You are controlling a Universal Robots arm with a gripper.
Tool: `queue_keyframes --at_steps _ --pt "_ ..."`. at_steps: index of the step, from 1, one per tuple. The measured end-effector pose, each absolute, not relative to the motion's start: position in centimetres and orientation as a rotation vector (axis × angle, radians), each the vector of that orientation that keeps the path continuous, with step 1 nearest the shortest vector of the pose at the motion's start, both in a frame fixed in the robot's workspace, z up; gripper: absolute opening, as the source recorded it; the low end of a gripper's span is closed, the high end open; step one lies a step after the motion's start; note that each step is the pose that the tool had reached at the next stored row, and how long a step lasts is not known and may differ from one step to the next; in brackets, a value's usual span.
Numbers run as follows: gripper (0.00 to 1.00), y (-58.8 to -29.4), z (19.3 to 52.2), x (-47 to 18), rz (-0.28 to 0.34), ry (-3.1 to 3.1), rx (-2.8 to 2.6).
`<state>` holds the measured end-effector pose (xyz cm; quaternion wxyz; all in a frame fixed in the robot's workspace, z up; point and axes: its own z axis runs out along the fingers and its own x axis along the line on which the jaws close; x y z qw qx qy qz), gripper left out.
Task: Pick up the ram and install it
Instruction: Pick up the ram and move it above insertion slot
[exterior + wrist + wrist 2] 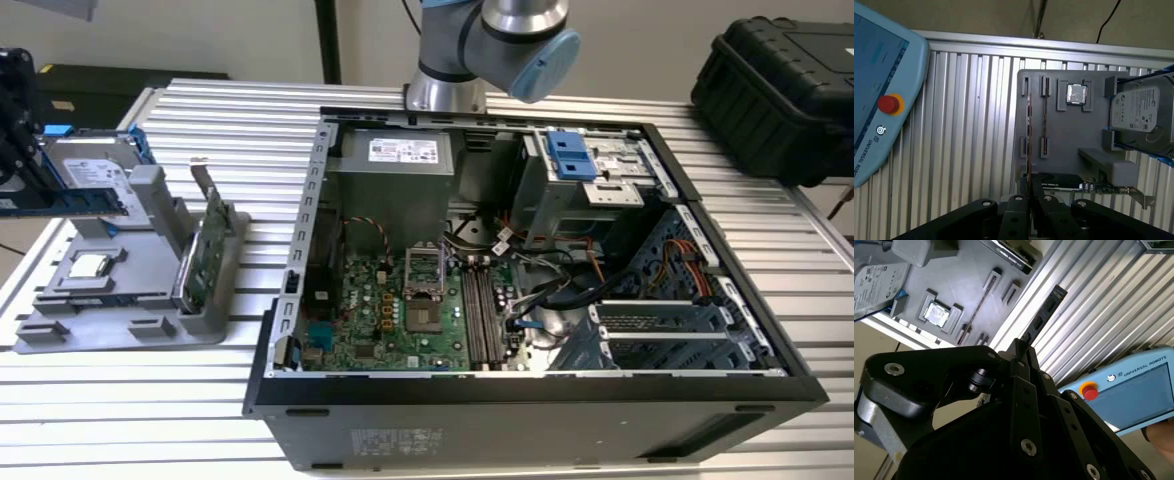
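Ribbed aluminium table lies under the black gripper, clamped near the middle of a long thin dark ram (light, stiff, likely fragile: grip edges only).

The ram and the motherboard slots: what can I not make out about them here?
Second wrist view: the fingers cover the ram where they hold it.
Exterior view: the left edge cuts off part of the ram and most of the fingers.
First wrist view: the ram is edge-on, so its chips are hidden.
Exterior view: the motherboard slots are too small to tell whether their latches are open.
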<state>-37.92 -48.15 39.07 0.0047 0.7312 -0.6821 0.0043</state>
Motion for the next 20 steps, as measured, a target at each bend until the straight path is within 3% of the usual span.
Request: queue_keyframes --at_steps 20 --pt "0.00 -48.1 39.0 -36.3 0.014 -2.137 2.290"
